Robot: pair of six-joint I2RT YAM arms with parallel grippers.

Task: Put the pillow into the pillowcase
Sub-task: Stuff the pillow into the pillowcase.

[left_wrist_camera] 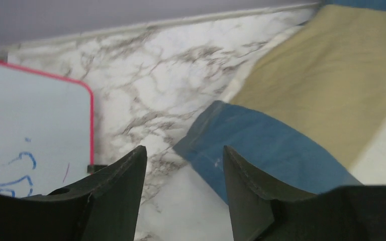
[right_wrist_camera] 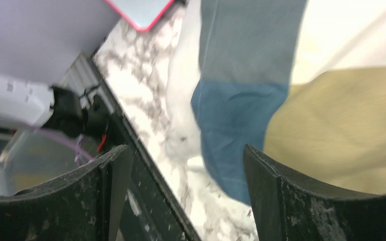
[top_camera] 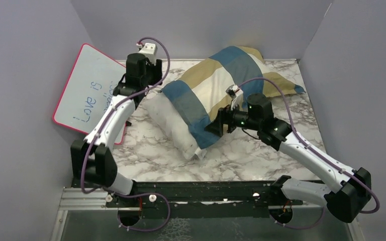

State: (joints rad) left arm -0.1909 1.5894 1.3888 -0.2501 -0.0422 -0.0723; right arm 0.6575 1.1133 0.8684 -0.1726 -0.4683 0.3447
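Observation:
The blue, tan and cream checked pillowcase [top_camera: 221, 83] lies across the back of the marble table, pulled over most of the white pillow [top_camera: 173, 125], whose near end sticks out toward the front left. My left gripper [top_camera: 155, 84] stands open at the pillowcase's left blue corner [left_wrist_camera: 271, 150], nothing between its fingers [left_wrist_camera: 183, 150]; blurred white pillow [left_wrist_camera: 181, 211] lies below them. My right gripper [top_camera: 215, 126] is open at the near blue hem [right_wrist_camera: 236, 120], its fingers [right_wrist_camera: 185, 150] empty, with the bare pillow end [right_wrist_camera: 183, 100] just past the hem.
A pink-rimmed whiteboard [top_camera: 88, 93] with blue writing leans against the left wall, close to the left arm [left_wrist_camera: 30, 130]. Grey walls enclose the table at the back and both sides. The black rail [top_camera: 196, 191] carrying the arm bases runs along the near edge.

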